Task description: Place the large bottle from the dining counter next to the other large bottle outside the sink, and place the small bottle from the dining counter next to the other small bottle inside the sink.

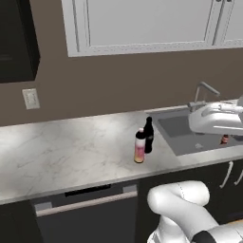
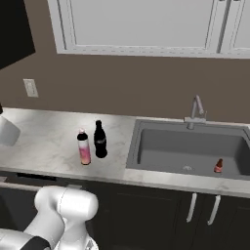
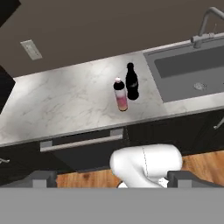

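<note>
The large pink-to-yellow bottle [image 1: 139, 147] [image 2: 84, 148] [image 3: 121, 95] stands upright on the wall worktop [image 1: 61, 152], left of the sink [image 2: 190, 146]. Close beside it, slightly further back, stands the all-black bottle [image 1: 148, 135] [image 2: 100, 139] [image 3: 131, 82]; I cannot tell if they touch. One small orange-red bottle [image 2: 218, 166] [image 1: 224, 139] stands inside the sink at its right, half hidden by my arm in the left base view. My gripper [image 3: 114, 178] is high above and back from the counter, open, its fingertips [image 3: 41, 177] wide apart and holding nothing. The dining counter is out of view.
A faucet [image 2: 195, 111] rises behind the sink. A wall socket [image 1: 31, 98] sits at the left, a dark cabinet [image 1: 16, 40] above it. A dishwasher front [image 3: 81, 142] lies under the worktop. My white arm link [image 1: 216, 118] only looks to be over the sink's right side in the left base view.
</note>
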You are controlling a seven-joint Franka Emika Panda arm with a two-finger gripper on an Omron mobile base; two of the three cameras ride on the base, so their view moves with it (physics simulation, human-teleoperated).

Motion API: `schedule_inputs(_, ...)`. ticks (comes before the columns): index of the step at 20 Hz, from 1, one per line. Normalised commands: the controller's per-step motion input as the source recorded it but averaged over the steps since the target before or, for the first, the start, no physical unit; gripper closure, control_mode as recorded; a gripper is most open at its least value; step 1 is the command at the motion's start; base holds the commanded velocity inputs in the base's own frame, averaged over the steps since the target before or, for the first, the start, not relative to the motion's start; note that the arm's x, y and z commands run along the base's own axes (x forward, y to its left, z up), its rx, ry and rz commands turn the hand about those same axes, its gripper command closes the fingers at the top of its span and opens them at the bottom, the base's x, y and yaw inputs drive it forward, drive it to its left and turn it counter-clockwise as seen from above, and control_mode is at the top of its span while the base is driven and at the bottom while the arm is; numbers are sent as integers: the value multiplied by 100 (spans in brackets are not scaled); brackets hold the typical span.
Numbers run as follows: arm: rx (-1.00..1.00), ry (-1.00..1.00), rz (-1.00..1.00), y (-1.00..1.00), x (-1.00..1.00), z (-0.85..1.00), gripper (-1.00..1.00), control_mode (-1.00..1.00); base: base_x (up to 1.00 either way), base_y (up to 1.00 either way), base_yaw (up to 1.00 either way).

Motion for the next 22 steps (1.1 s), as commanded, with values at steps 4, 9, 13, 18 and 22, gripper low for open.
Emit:
schedule_inputs(4,0,0,0,0,0,0,-100,100,-100,84,-1)
schedule_inputs(9,0,0,0,0,0,0,-100,100,-94,97,0)
schedule_inputs(13,0,0,0,0,0,0,-100,100,-67,100,0)
schedule_inputs(18,0,0,0,0,0,0,-100,100,-71,100,0)
schedule_inputs(22,0,0,0,0,0,0,-100,100,-100,61,0)
